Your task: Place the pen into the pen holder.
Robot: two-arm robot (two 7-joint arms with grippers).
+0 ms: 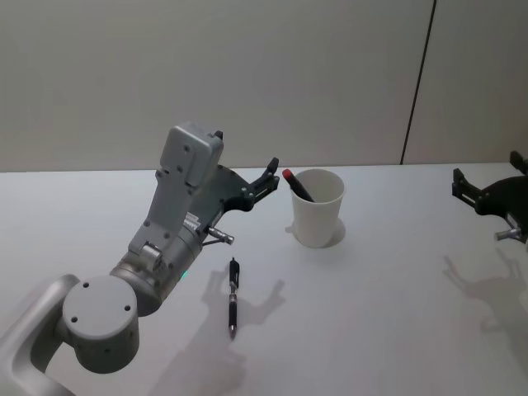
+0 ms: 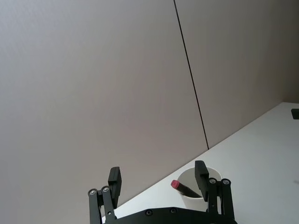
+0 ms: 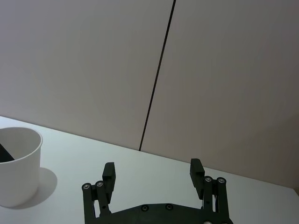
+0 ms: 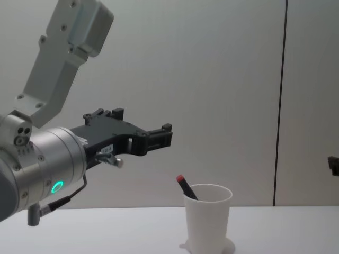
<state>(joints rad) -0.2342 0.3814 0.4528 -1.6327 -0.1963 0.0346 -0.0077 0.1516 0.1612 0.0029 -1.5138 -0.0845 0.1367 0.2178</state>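
the left gripper (image 2: 158, 171) hangs wide open and empty just beside the plain white tapered paper cup (image 1: 318, 216), where a dark red-capped pen (image 1: 295, 185) leans inside. a slim black pen (image 1: 233, 297) lies flat on the white table (image 1: 396, 322). the right gripper (image 3: 153, 167) sits open, well apart. clipping the rim could topple the light cup, and the flat pen may roll from a pinch.
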